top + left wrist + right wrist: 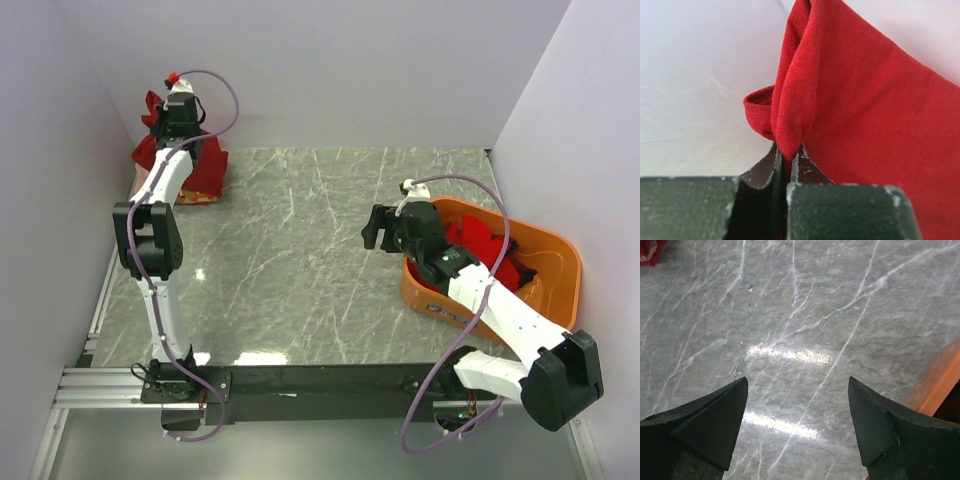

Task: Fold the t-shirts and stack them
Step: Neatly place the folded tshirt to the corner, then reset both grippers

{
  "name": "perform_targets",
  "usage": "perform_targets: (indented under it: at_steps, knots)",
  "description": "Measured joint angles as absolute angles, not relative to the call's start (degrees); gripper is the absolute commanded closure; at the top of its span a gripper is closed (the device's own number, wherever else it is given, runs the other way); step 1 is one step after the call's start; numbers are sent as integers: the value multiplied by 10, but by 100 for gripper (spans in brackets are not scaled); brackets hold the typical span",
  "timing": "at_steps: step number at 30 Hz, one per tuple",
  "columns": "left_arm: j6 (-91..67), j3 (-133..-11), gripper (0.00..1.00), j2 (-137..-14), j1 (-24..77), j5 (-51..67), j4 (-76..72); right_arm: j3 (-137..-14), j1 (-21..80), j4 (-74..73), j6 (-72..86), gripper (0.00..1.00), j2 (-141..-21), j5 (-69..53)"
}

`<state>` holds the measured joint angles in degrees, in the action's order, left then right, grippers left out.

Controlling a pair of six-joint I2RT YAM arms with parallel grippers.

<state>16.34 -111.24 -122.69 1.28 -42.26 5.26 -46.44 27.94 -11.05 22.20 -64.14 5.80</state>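
Over on the left, the left arm (pixel 155 235) reaches all the way to the far left corner, where the two white walls (pixel 330 70) meet. The left gripper (pixel 180 108) is up high there. Its fingers (pixel 762 172) are squeezed tight together, and a bunched fold of a red t-shirt (pixel 865 125) is pinched between them. From above, the red t-shirt (pixel 205 165) hangs down under the gripper and spreads out on the table right by the corner. At the bottom edge of the red cloth there is a thin strip of a lighter colour. I cannot tell what that is.

In the middle is the grey table (pixel 300 260) with white lines in it like marble. The lights shine on it in bright spots.

On the right side, the right arm (pixel 500 315) bends over the near edge of an orange tub (pixel 560 250). The right gripper (pixel 385 228) sticks out past the tub's left side, above the bare table. Its two black fingers (pixel 715 420) are spread wide apart and hold nothing. You can see only table between them, and a bit of the orange tub's rim (pixel 940 380) just beside the right one.

Inside the tub lie the other red t-shirts (pixel 480 245), all crumpled up in a heap, partly hidden under the arm.
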Motion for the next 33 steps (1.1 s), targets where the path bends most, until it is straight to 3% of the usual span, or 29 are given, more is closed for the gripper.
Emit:
perform_targets:
  at_steps: [2, 3, 4, 5, 7, 9, 10, 17, 22, 28, 33]
  knots:
    - [157, -1112, 99, -1240, 3, -418, 52, -467, 279, -112, 222, 12, -644, 62]
    - [154, -1112, 93, -1249, -3, -415, 52, -468, 279, -112, 222, 12, -645, 63]
    - [151, -1112, 82, -1257, -8, -413, 52, -469, 279, -114, 222, 12, -647, 64]
    - [150, -1112, 60, -1265, -11, -412, 54, -470, 279, -113, 222, 12, -648, 65]
    - [140, -1112, 37, -1280, -22, -412, 60, -470, 279, -114, 222, 12, -649, 66]
    - [127, -1113, 5, -1289, -32, -417, 68, -473, 279, -116, 221, 12, -651, 68]
    - [122, -1114, 1, -1292, -36, -424, 70, -474, 279, -117, 220, 12, -652, 69]
    - [35, -1181, 1, -1290, -49, -447, 135, -480, 279, -125, 218, 12, -655, 72]
    - [-77, -1191, 1, -1231, -40, -379, 215, -481, 279, -128, 218, 12, -654, 71]
    - [-189, -1054, 1, -1040, -17, -279, 234, -481, 279, -139, 218, 12, -647, 70]
    - [-300, -853, 1, -842, 40, -269, 231, -481, 279, -152, 221, 12, -634, 59]
